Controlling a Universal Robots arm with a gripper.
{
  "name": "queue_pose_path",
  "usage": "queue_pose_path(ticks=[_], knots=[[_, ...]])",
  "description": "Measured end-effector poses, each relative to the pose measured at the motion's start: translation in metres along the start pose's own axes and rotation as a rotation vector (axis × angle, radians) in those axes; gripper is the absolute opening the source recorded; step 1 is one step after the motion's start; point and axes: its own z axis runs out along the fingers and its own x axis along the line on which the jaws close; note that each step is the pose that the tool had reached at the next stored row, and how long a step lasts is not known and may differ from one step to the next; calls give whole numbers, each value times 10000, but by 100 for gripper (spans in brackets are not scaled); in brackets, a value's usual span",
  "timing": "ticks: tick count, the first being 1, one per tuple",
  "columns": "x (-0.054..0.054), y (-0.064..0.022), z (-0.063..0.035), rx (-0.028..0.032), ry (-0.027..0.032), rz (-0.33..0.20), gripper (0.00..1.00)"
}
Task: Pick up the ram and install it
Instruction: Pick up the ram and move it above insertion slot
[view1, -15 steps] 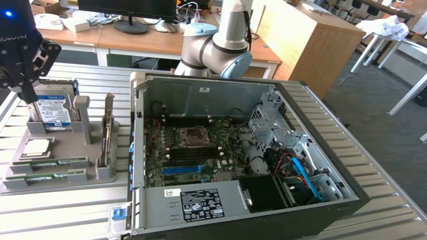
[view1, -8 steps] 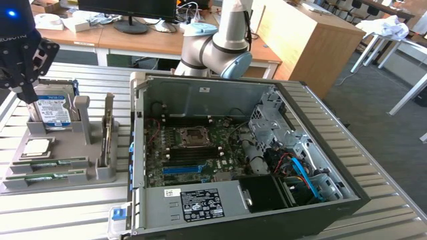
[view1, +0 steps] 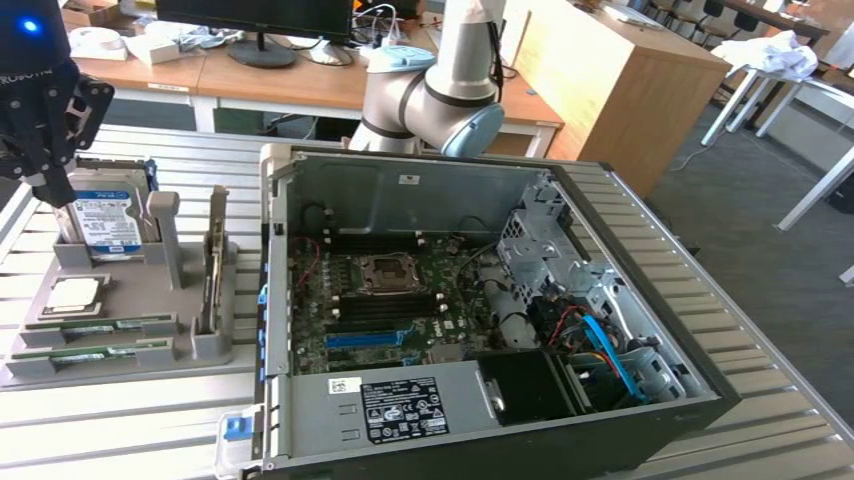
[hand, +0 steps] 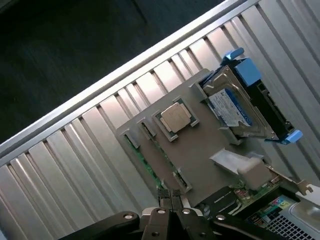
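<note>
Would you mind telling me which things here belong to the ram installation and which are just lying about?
For the job: ram stick, second ram stick beside it, shut gripper, motherboard in the open computer case.

Just lying about: hard drive, processor chip, upright card in the gray holder, monitor behind.

Bright even room light; soft shadows; sheen on ribbed table (hand: 60, 170).

The work surface is a slatted metal table (view1: 134, 430). Behind it stand light wooden desks (view1: 294, 85), one bearing a dark monitor (view1: 254, 15). A wooden cabinet (view1: 627, 90) stands toward the exterior view's right. The floor (view1: 761, 230) is dark grey. A white-legged table (view1: 821, 188) stands at the exterior view's right edge.
</note>
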Motion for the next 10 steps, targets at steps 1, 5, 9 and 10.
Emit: queue_pose_path(ticks=[1, 5, 9, 10], knots=[[0, 0, 0, -1, 4, -124, 10], [0, 0, 0, -3, 22, -629, 10], [0, 0, 0, -6, 41, -1148, 10], [0, 0, 0, -7, 45, -1256, 10]])
